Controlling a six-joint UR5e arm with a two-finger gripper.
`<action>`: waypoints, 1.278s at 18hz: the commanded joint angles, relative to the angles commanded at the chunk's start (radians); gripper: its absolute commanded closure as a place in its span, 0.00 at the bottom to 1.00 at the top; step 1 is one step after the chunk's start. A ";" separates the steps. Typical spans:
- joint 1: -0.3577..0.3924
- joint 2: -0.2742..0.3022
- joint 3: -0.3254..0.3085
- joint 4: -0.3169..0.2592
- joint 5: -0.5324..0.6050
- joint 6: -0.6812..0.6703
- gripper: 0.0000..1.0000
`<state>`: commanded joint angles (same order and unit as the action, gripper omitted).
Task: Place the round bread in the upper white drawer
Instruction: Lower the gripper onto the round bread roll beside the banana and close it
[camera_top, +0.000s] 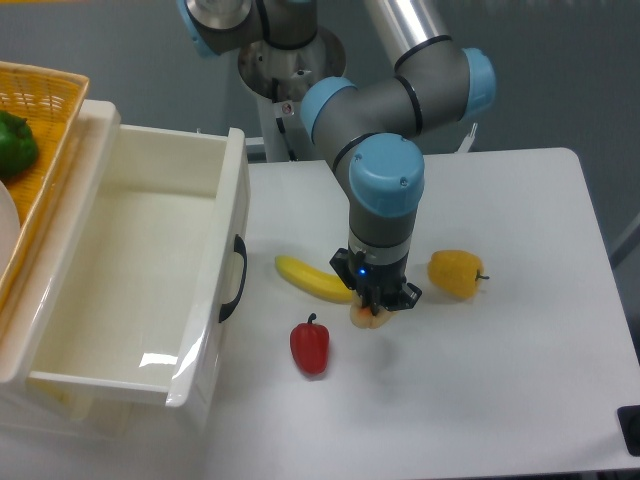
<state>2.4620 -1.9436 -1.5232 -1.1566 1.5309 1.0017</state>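
Observation:
The round bread (368, 319) is a small pale tan bun held in my gripper well above the white table, just right of the banana's end. Only part of it shows beneath my gripper (378, 309), whose black fingers reach down around it from above. The fingers are pressing on the bun. The upper white drawer (235, 205) stands pulled open on the left, a deep cream-white box with a black curved handle (236, 278) facing the table, and nothing shows inside it.
A yellow banana (312, 279) lies left of the gripper. A red pepper (310, 345) stands in front, a yellow pepper (456, 273) to the right. A wicker basket (45, 95) with a green pepper (16, 145) sits at far left.

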 joint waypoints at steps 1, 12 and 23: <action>0.000 0.000 -0.002 0.000 -0.002 -0.003 0.96; 0.012 0.043 0.003 -0.005 -0.008 -0.034 0.95; 0.012 0.112 0.006 -0.066 -0.040 -0.103 0.95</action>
<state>2.4743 -1.8317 -1.5171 -1.2225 1.4911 0.8989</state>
